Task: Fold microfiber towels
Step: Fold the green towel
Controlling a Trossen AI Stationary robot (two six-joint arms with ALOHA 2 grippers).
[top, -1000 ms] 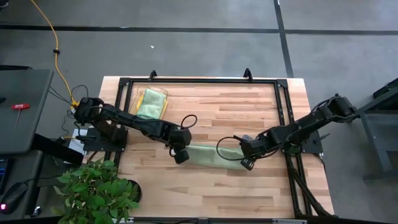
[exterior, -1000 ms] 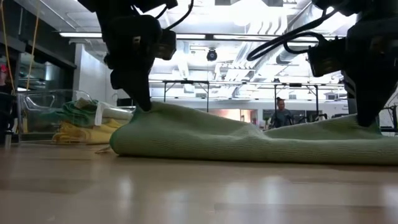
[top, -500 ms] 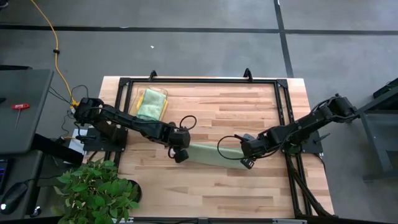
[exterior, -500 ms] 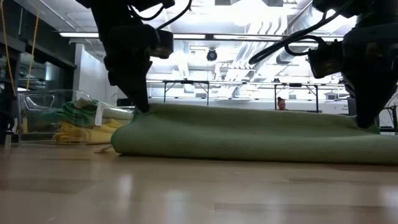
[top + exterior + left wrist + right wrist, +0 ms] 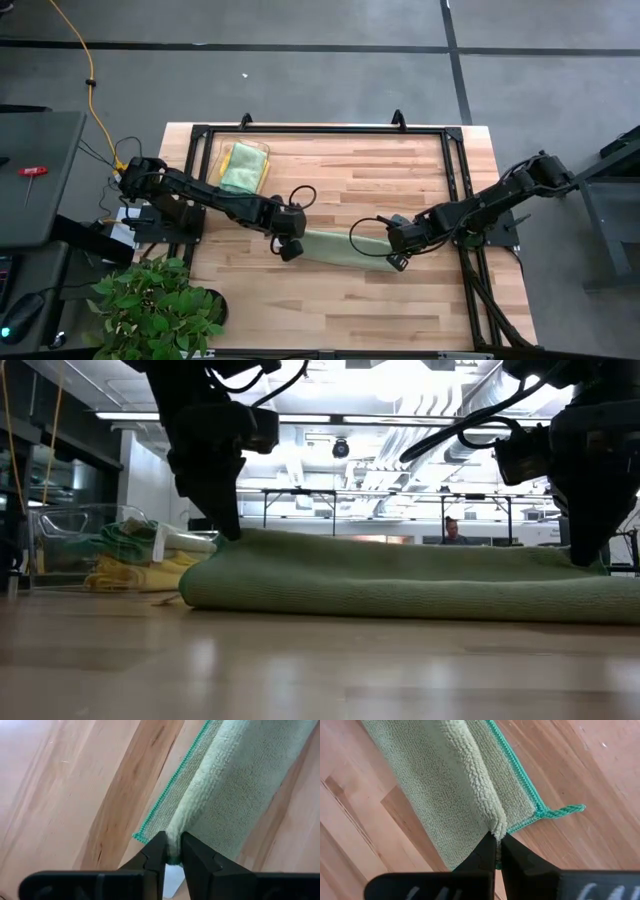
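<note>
Green towel (image 5: 340,249) lay folded into a long band mid-table, long axis running straight between the two arms. Left gripper (image 5: 287,248) sat at one short end, fingers just slightly parted around the fold, so probably starting to let go. Right gripper (image 5: 395,258) sat at the other end, clamped tight on the cloth. Looked equally near, one per end. Other towels (image 5: 243,166) stacked well apart, toward the far left corner.
</note>
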